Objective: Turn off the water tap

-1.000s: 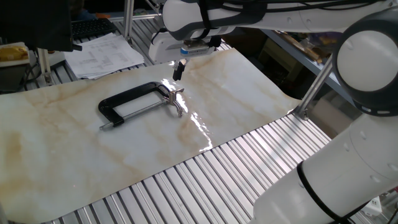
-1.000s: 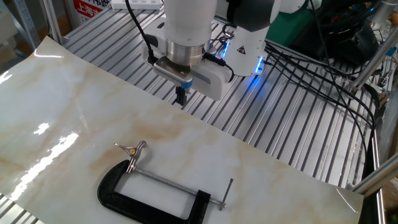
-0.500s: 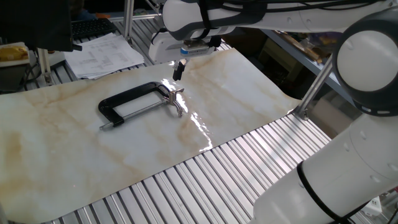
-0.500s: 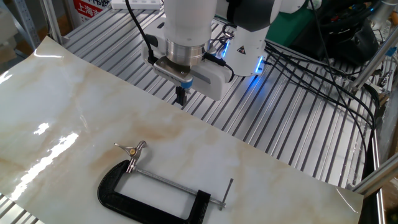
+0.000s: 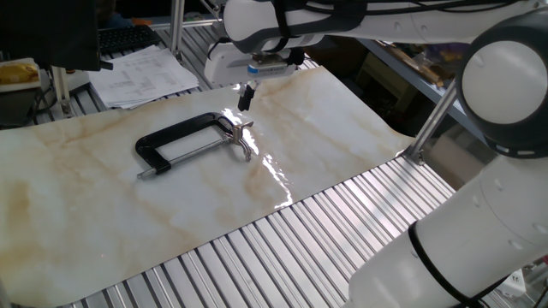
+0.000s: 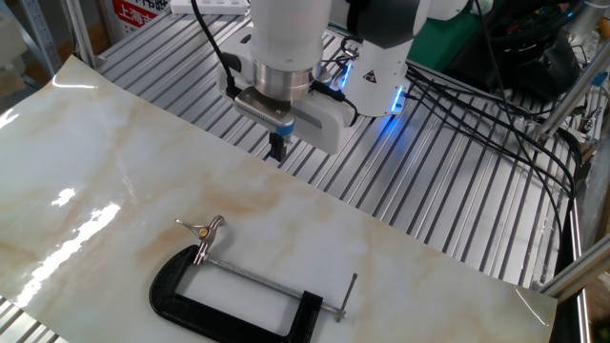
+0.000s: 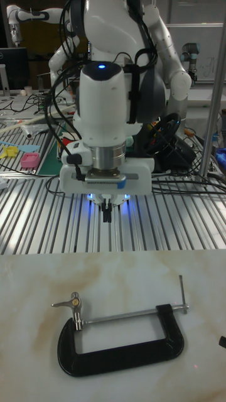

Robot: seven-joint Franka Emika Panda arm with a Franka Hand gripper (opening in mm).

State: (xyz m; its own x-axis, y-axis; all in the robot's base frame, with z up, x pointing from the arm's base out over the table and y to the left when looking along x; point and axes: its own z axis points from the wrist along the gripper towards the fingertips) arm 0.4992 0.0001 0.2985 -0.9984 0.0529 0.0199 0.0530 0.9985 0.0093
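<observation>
The water tap [image 5: 242,134] [image 6: 202,230] [image 7: 71,304] is a small shiny silver pronged handle at the screw end of a black C-clamp [image 5: 175,139] [image 6: 229,308] [image 7: 119,343] lying flat on the marble-patterned sheet. My gripper [image 5: 247,96] [image 6: 277,147] [image 7: 107,213] hangs above the sheet's far edge, apart from the tap, with its black fingers pressed together and nothing between them.
The marble sheet [image 6: 105,181] lies over a ribbed metal table [image 5: 257,257]. Papers [image 5: 141,73] lie at the back in one fixed view. Black cables [image 6: 486,105] run across the table beside the robot base. A thin silver bar [image 6: 346,296] crosses the clamp's other end.
</observation>
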